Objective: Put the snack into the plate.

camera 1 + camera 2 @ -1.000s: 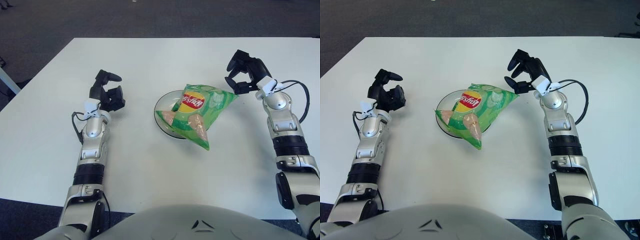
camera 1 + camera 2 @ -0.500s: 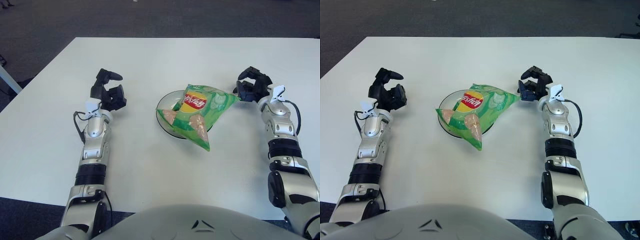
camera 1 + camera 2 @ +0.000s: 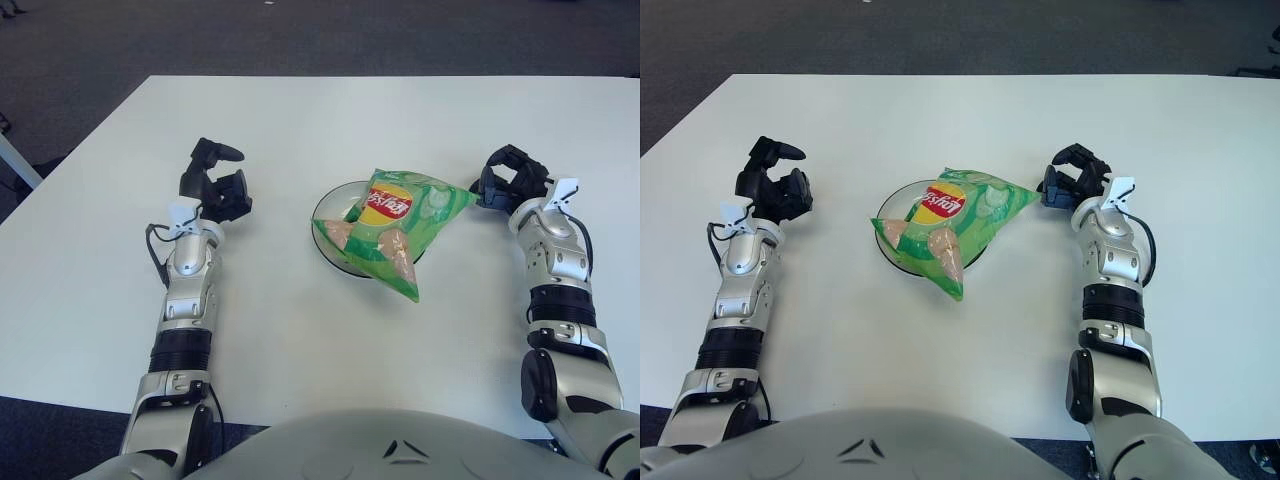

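Green chip bag (image 3: 395, 225) is what you want to look at first: the snack lies flat across the plate (image 3: 326, 207), covering most of it, with only the plate's left rim peeking out. Its lower end hangs over the plate's near edge toward you, and its upper right corner sticks out past the rim toward the right edge of the table (image 3: 300, 120). Plate and bag sit pretty much mid-bench.

Your right hand (image 3: 508, 176) is down at the tabletop right at that upper right corner of the bag. Its fingers (image 3: 1072, 155) are curled in together, and as far as you can see they've got the bag corner pinched between them.

Your left hand (image 3: 215, 182) is parked well off to the left of the plate, nearer the left edge of the bench, forearm flat on the surface. Fingers there are loosely apart, one poking out sideways, holding nothing.
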